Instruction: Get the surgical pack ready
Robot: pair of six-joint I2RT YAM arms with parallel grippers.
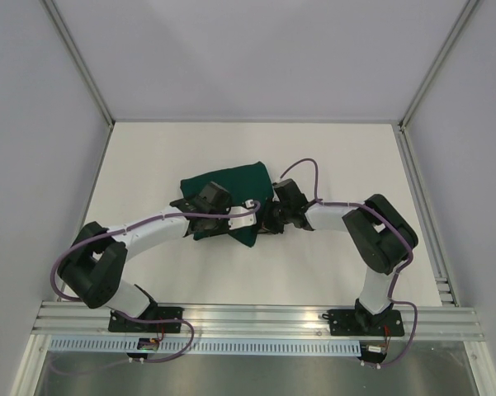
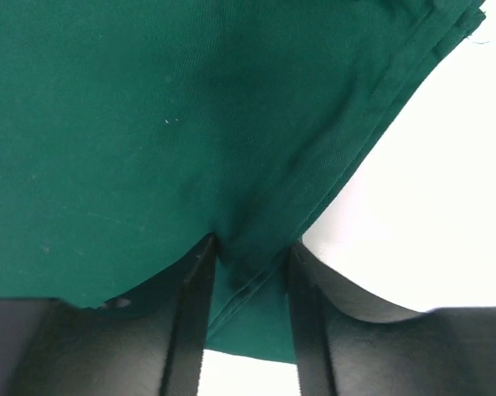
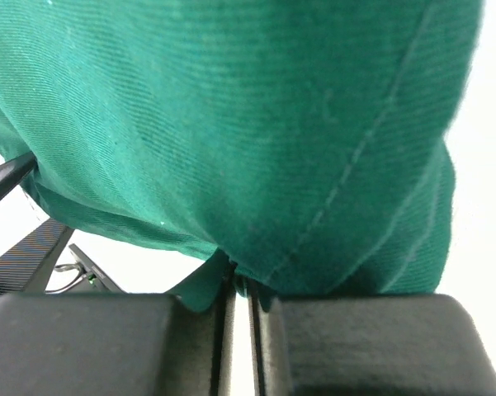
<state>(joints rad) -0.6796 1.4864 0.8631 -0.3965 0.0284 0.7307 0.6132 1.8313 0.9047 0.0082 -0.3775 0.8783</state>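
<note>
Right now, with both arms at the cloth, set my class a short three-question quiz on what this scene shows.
1. True or false: the green drape lies spread flat across the whole table.
2. Whose jaws stand closer together? A) those of the left arm B) those of the right arm
3. Fill in: in both wrist views, green fabric sits ___ the jaws.

Key: 1 false, it is bunched into a folded bundle. 2 B. 3 between.
</note>
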